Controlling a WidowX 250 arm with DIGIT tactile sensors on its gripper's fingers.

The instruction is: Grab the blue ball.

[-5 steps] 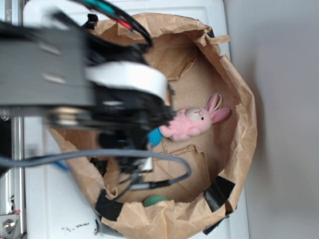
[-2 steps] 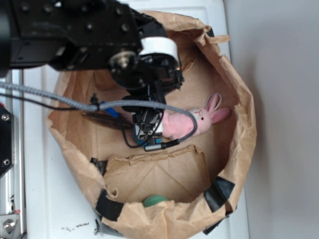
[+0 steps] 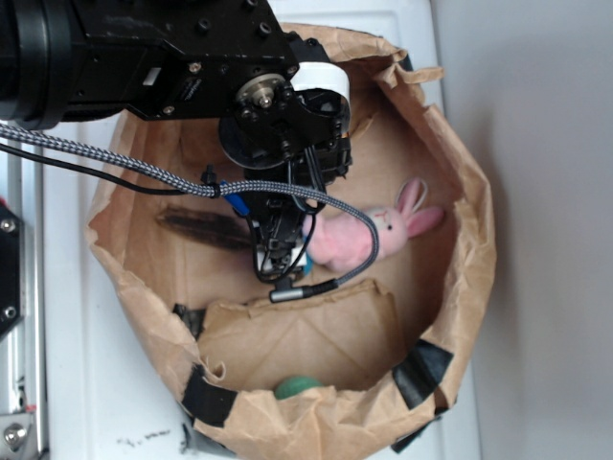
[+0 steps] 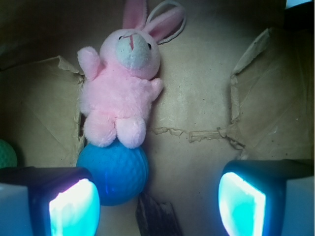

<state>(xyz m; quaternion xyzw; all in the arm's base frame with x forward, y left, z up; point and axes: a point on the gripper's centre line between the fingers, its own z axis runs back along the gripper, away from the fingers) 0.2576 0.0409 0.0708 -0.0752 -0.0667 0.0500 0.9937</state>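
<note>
the gripper [image 4: 157, 201] was held open above the floor of the bag [image 3: 460, 172], its two pads [image 4: 74, 209] lit teal and set well apart with nothing between them. the ball [image 4: 114, 172] lay just beside the left-hand pad in the wrist view, off the midline of the opening, so that a sideways correction was judged necessary before the jaws could be closed on it. a dark strip lay on the paper just below the ball. the bunny [image 4: 120, 83] was seen face up with its feet touching the ball's far side; the ball was probably stopped against it, and the toy was judged a risk of being caught in the grasp. a small green ball [image 4: 6, 153] was glimpsed at the left edge, well apart from both. to either side of the bunny, creased and torn paper flaps formed an uneven floor. in the exterior view the ball was hidden by the arm [image 3: 144, 57], which was reached down into the bag, with a braided cable [image 3: 115, 168] looped across it. the bag's rolled rim was patched with black tape [image 3: 421, 369]. the bag stood on a white table [image 3: 72, 383] beside a pale wall [image 3: 556, 230].
</note>
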